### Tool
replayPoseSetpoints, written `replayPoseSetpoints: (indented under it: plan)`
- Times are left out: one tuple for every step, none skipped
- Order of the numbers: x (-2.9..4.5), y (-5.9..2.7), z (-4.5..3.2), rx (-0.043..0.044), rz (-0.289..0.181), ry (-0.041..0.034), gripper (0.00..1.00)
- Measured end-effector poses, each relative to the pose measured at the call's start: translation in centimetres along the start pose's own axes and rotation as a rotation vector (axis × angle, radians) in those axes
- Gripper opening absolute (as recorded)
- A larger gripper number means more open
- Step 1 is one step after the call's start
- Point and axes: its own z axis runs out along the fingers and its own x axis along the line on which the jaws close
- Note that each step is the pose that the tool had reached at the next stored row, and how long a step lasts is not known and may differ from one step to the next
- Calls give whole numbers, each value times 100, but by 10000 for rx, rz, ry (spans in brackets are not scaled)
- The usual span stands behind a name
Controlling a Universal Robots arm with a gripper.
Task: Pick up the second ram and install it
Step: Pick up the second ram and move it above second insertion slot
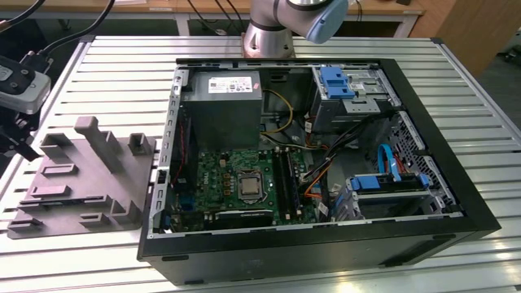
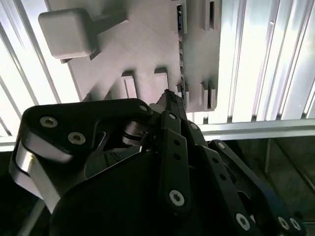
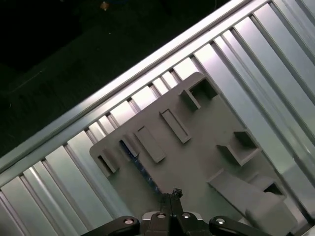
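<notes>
The pincer (image 3: 173, 192) is pinched narrow, holding nothing — the second ram (image 3: 142, 169) lies in the grey tray (image 3: 197, 162), near its tips.

My silver ribbed metal counter (image 1: 106, 73) shines bright. Past it I see a long brown wooden desk (image 1: 163, 7) and dark floor (image 1: 501, 85).

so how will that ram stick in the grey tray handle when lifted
Probably stiff and light: the second ram is a thin flat board. Seated edge-on in the grey tray, it likely lifts straight out but may bind if tilted.
</notes>
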Motion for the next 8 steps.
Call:
replayPoseSetpoints:
  plan:
    - [0,0,3,-5,-178,9,10]
    - [0,0,6,-9,-359,17,10]
    - [0,0,9,-14,-538,25,10]
    - [0,-1,12,-18,-718,34,10]
    - [0,-1,16,-22,-897,42,10]
    - [0,-1,19,-28,-1093,51,10]
    - [0,-1,22,-32,-1273,60,10]
    - [1,-1,25,-36,-1453,69,10]
